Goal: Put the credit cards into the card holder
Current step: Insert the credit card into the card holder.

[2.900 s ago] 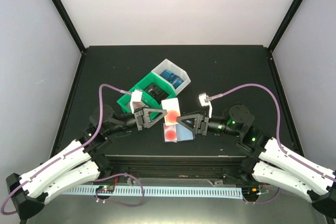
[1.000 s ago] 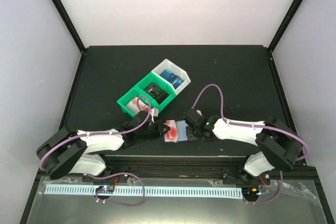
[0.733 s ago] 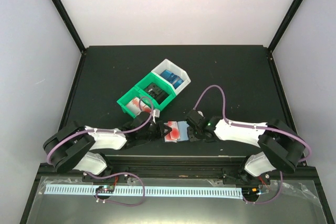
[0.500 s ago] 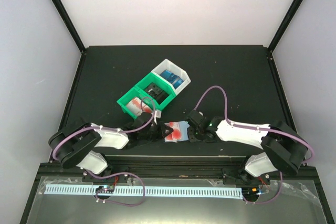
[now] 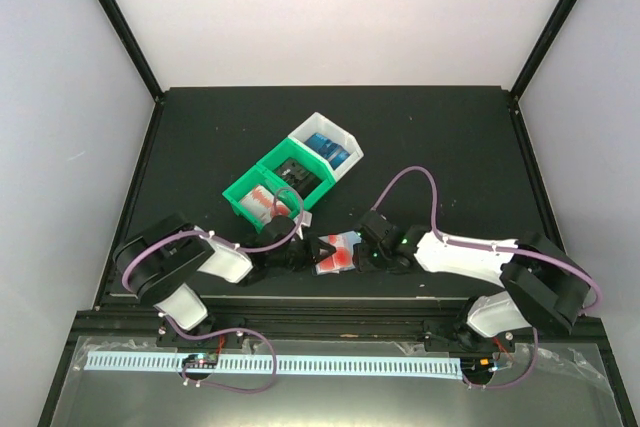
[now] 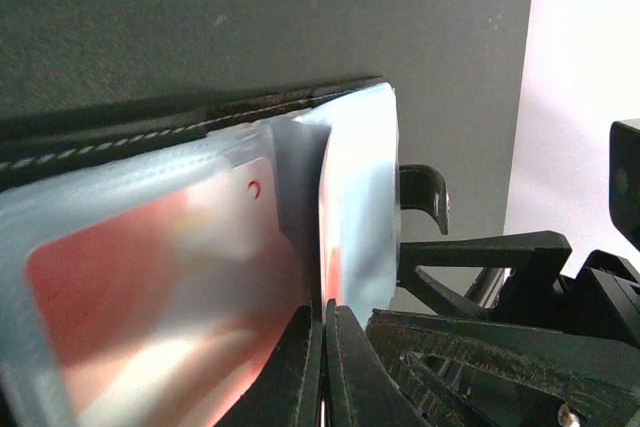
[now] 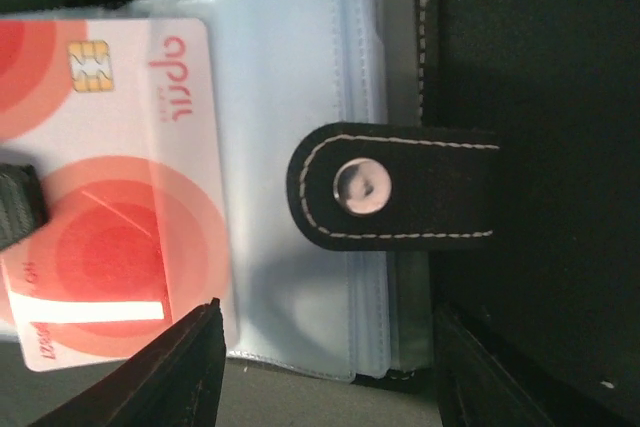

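From above, the small folding card holder, black outside with pale blue-grey sleeves (image 5: 347, 244), lies open on the black bench (image 5: 450, 147) near its front edge. The left gripper (image 5: 316, 250) and right gripper (image 5: 366, 249) meet over it. More cards wait in the joined green and white plastic bins (image 5: 290, 179).

In the left wrist view, the jaws are clenched on the edge of the red-and-white plastic credit card (image 6: 150, 277), which shows blurred through a clear leaf, so it seems only partly sleeved. A slanted push could buckle that leaf or enter the wrong pocket.

In the right wrist view, the jaws are released and stand wide astride the holder's near side without gripping it. The card juts past the holder's edge. Unpinned, the holder may slide under the push, and the black snap strap (image 7: 390, 187) lying across the sleeves could block the card.
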